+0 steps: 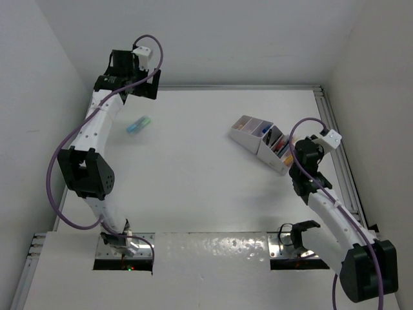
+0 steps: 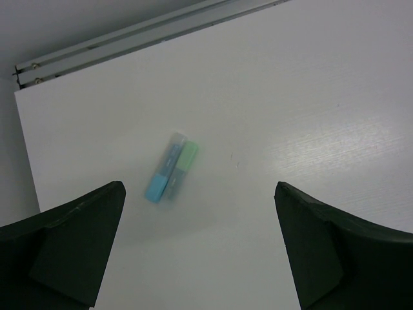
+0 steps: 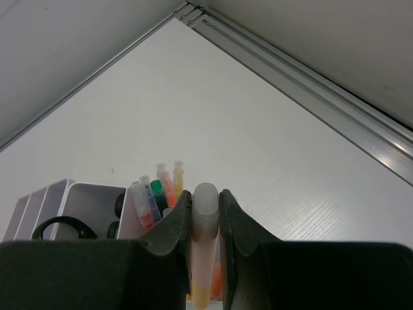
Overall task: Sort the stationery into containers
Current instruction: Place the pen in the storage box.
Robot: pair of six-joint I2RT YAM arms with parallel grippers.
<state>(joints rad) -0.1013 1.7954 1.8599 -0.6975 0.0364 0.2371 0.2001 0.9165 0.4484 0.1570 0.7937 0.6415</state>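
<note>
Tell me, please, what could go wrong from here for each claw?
1. The blue highlighter and green highlighter lie touching below the open left claw; it may grab both or knock one away.
2. The right claw holds a yellow highlighter over the desk organiser, where markers already stand; it could catch on them and fall outside.

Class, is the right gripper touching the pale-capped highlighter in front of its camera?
Touching. In the right wrist view the right gripper clamps the highlighter, both fingers flush against its sides, no gap.
</note>
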